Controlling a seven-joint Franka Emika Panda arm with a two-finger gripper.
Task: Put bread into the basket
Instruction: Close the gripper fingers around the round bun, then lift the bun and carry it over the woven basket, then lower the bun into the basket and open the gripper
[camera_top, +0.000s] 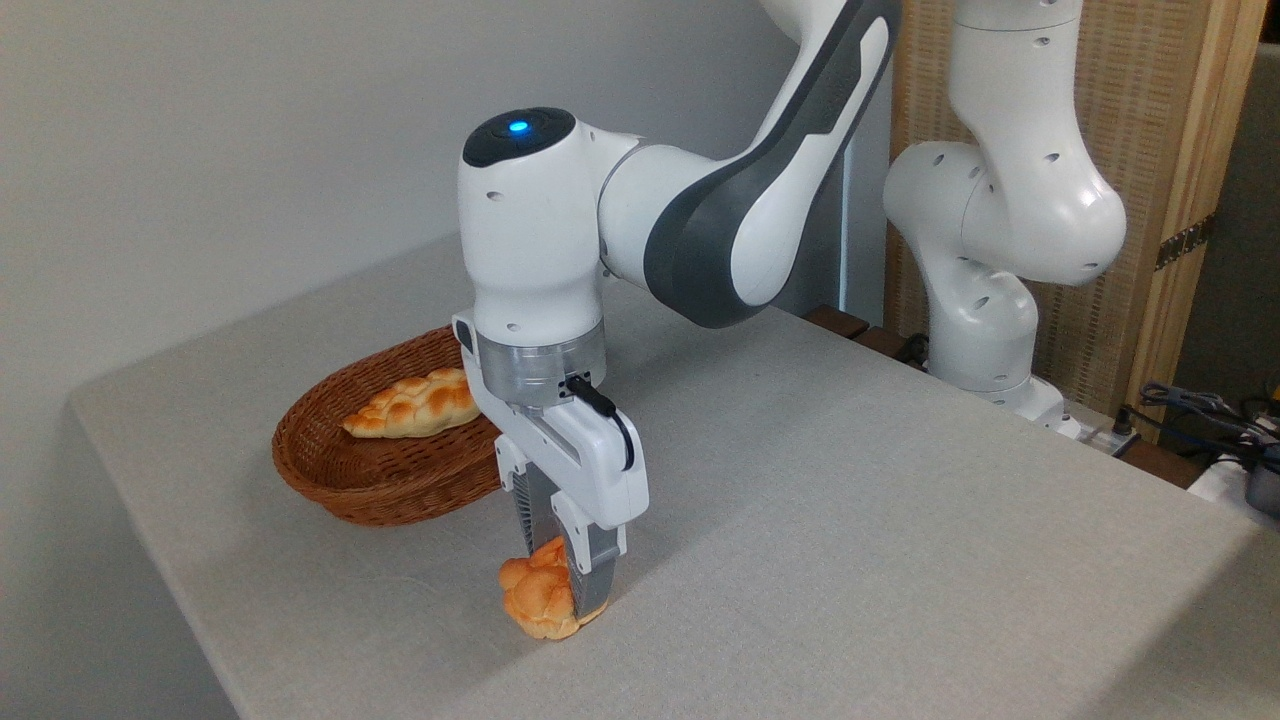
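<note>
Gripper (562, 580) is closing on the bread (537, 597), fingers pointing down, bun low at the table (850, 520) near its front edge. Basket (380, 480) sits just behind and left, apart from the bun, holding a paler braided loaf (412, 403).

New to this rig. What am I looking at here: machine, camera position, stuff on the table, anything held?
One fixed camera looks down at a table from off to one side. The white jointed machine is a robot arm, and its two-finger gripper points down at the table's near edge. The fingers are closing on a small round knotted bun, upright; whether it still touches the cloth is unclear. Behind it sits an oval wicker basket, which already holds a longer braided loaf. The bun is presumably headed there too.
</note>
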